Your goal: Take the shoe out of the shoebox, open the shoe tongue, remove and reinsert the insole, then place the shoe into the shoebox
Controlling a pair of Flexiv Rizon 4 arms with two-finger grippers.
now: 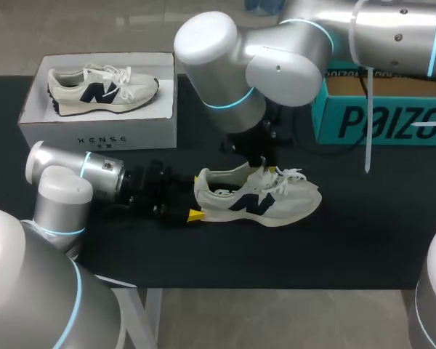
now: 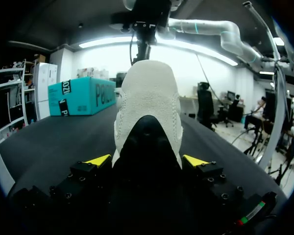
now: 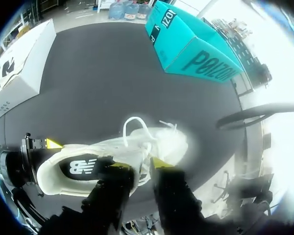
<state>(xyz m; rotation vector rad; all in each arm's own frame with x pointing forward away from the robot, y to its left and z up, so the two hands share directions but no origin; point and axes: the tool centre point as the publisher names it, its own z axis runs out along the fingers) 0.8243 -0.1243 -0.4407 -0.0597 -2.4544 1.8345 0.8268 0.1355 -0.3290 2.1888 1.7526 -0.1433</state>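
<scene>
A cream shoe (image 1: 258, 196) with a dark side logo lies on its sole on the black table, toe to the right. My left gripper (image 1: 196, 198) lies low at the heel. In the left wrist view the heel (image 2: 147, 107) fills the gap between its yellow tips, which press it from both sides (image 2: 147, 160). My right gripper (image 1: 265, 169) comes down from above onto the shoe's opening. In the right wrist view its fingers (image 3: 139, 164) are closed on the white tongue beside the laces (image 3: 134, 129). The insole is visible beside them.
The white shoebox (image 1: 94, 134) stands open at the back left with a second cream shoe (image 1: 102, 89) in it. A teal carton (image 1: 378, 120) stands at the back right. Bare black tabletop lies in front of and to the right of the shoe.
</scene>
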